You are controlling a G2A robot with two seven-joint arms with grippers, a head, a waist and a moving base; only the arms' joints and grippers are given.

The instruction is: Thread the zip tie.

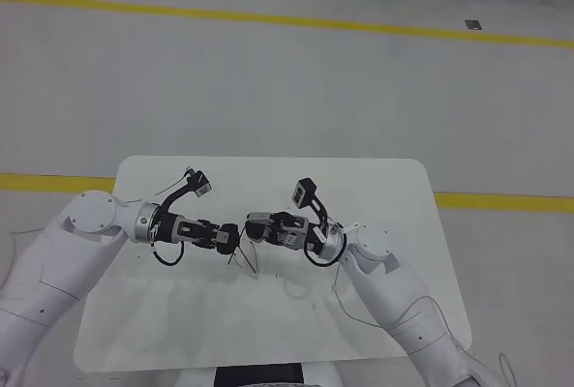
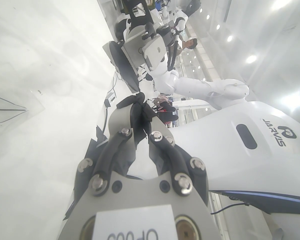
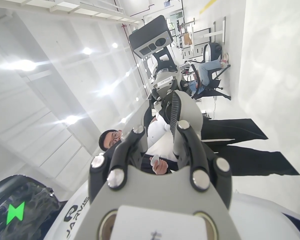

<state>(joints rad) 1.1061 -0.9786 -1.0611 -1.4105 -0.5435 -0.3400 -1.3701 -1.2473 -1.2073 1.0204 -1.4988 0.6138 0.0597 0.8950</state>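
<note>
left end effector (image 1: 228, 235), right end effector (image 1: 253, 229) just beside it, tips facing, both above the table (image 1: 383, 184) middle

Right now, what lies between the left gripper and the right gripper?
In the top view, just a narrow gap over the table: left gripper and right gripper nearly meet. A thin dark strand, likely the zip tie, loops just robot-side of it.
</note>
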